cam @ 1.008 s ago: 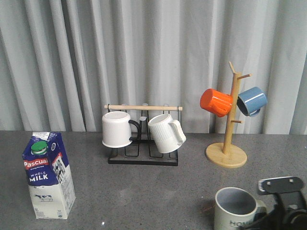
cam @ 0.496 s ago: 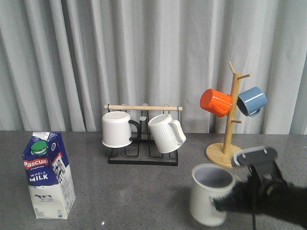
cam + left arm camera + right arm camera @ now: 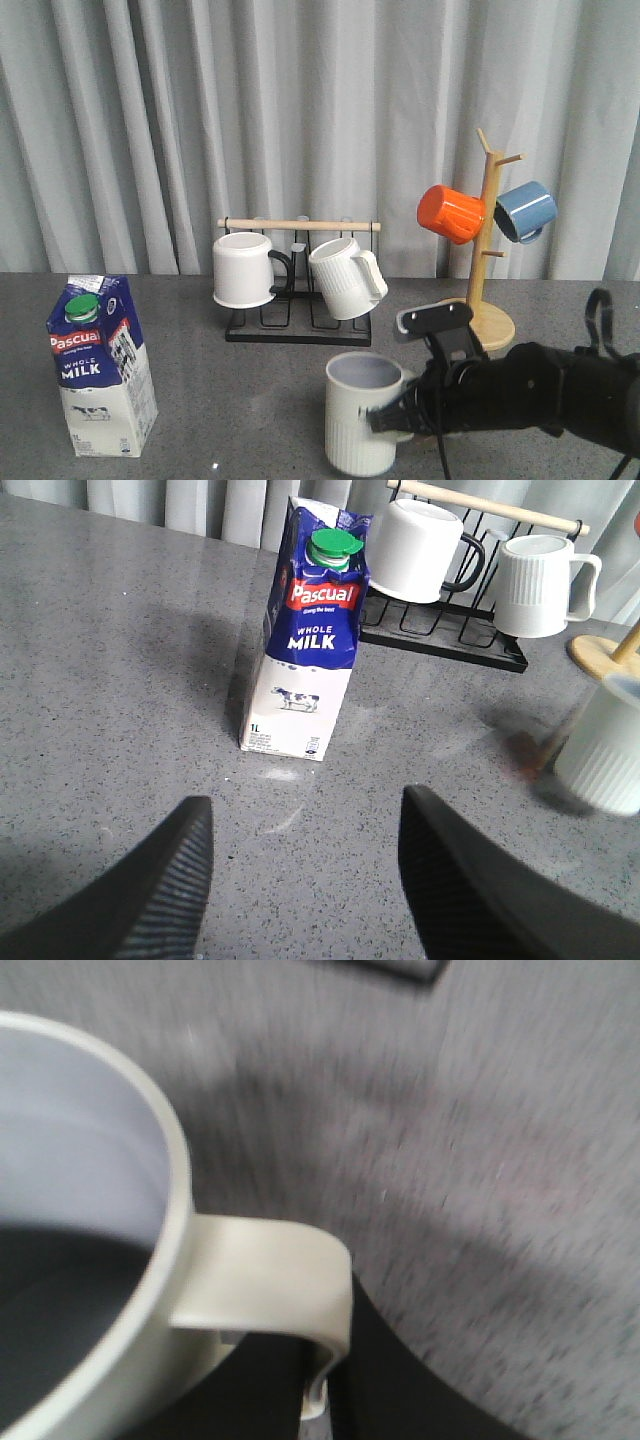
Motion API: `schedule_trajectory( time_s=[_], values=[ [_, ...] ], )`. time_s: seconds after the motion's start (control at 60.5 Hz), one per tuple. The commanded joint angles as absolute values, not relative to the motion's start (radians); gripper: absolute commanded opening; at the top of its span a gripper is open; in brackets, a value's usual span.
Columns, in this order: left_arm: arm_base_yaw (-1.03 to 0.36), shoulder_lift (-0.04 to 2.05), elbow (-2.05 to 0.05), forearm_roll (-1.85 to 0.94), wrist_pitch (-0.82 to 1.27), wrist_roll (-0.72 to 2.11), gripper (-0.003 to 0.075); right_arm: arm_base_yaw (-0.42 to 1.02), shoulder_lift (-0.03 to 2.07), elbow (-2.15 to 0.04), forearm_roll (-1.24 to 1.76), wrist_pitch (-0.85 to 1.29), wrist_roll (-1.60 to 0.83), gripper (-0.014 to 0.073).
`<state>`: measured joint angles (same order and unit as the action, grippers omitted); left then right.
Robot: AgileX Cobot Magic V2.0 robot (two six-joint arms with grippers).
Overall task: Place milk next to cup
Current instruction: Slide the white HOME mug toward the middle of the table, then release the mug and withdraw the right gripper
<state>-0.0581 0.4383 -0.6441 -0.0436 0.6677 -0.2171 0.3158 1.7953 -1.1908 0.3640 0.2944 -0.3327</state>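
The milk (image 3: pixel 100 365) stands upright at the table's front left, a blue and white carton with a green cap; it also shows in the left wrist view (image 3: pixel 310 645). My right gripper (image 3: pixel 395 420) is shut on the handle (image 3: pixel 265 1280) of the cream cup (image 3: pixel 362 412), holding it upright at the front middle. The cup's lettering is mostly hidden behind my right gripper. The right wrist view is blurred and shows the grey-blue inside (image 3: pixel 70 1160) and my gripper (image 3: pixel 320 1400) on the handle. My left gripper (image 3: pixel 300 880) is open and empty, in front of the milk; the cup (image 3: pixel 605 745) shows at that view's right.
A black rack (image 3: pixel 298 330) with a wooden bar holds a plain white mug (image 3: pixel 243 270) and a ribbed white mug (image 3: pixel 345 278) at the back middle. A wooden mug tree (image 3: pixel 480 260) with an orange mug (image 3: pixel 450 213) and a blue mug (image 3: pixel 525 210) stands at the back right.
My right arm has carried the cup leftward from the front right to the front middle, closer to the milk. The milk and the left gripper have not moved.
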Motion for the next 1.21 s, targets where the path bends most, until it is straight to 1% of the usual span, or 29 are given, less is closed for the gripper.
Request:
schedule_trajectory(
  time_s=[0.0, 0.099, 0.182, 0.264, 0.363, 0.479, 0.743, 0.942, 1.041, 1.19],
  values=[
    [-0.062, 0.454, -0.675, -0.052, 0.601, -0.217, 0.0407, 0.315, 1.764, -1.227, 0.370, 0.296, -0.331, 0.0029],
    [-0.062, 0.454, -0.675, -0.052, 0.601, -0.217, 0.0407, 0.315, 1.760, -1.227, 0.370, 0.325, -0.335, 0.0087],
    [-0.062, 0.454, -0.675, -0.052, 0.601, -0.217, 0.0407, 0.315, 1.754, -1.227, 0.371, 0.338, -0.341, 0.0151],
    [-0.062, 0.454, -0.675, -0.052, 0.602, -0.217, 0.0407, 0.315, 1.747, -1.227, 0.371, 0.355, -0.339, 0.0238],
    [-0.062, 0.454, -0.675, -0.052, 0.602, -0.217, 0.0407, 0.315, 1.732, -1.227, 0.371, 0.386, -0.339, 0.0321],
    [-0.062, 0.454, -0.675, -0.052, 0.602, -0.217, 0.0407, 0.315, 1.707, -1.227, 0.370, 0.436, -0.339, 0.0371],
    [-0.062, 0.454, -0.675, -0.052, 0.602, -0.217, 0.0407, 0.315, 1.629, -1.227, 0.340, 0.589, -0.339, 0.0371],
    [-0.062, 0.454, -0.675, -0.052, 0.607, -0.217, 0.0407, 0.315, 1.520, -1.227, 0.333, 0.761, -0.335, 0.0363],
    [-0.062, 0.454, -0.675, -0.052, 0.608, -0.217, 0.0407, 0.315, 1.424, -1.198, 0.345, 0.798, -0.340, 0.0334],
    [-0.062, 0.454, -0.675, -0.052, 0.611, -0.217, 0.0407, 0.315, 1.215, -1.060, 0.377, 0.768, -0.372, 0.0244]
  ],
)
